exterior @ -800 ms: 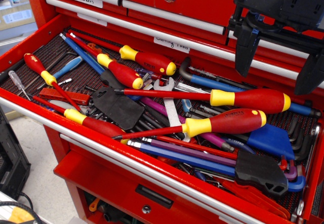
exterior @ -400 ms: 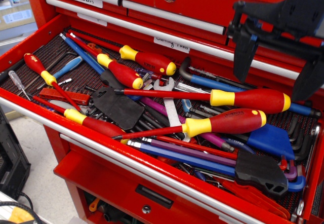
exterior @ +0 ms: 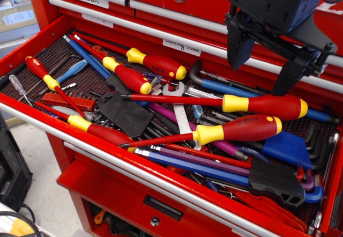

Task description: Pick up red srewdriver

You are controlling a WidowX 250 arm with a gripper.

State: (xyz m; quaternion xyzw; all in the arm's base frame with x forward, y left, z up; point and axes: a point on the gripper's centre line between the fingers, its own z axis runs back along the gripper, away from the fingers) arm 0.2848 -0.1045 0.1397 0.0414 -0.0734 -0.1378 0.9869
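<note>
The red screwdriver [exterior: 268, 105] lies across the open drawer at the right: plain fat red handle, yellow collar, yellow end cap, long thin red shaft pointing left. Just in front of it lies a similar large screwdriver [exterior: 241, 128] with black lettering on its handle. My gripper [exterior: 260, 65] is black, open and empty. It hangs in the air above and slightly behind the plain red handle, with one finger [exterior: 237, 46] to the left and one finger [exterior: 286, 76] to the right.
The red tool chest's open drawer [exterior: 107, 159] holds several smaller red-and-yellow screwdrivers [exterior: 128, 78], blue and purple hex keys [exterior: 198, 164], a wrench [exterior: 179, 111] and black holders [exterior: 126, 113]. Closed drawers [exterior: 177, 12] rise behind the gripper.
My gripper has moved left and slightly back and down, from the far right edge to above the plain red handle. It stays open. The tools have not moved.
</note>
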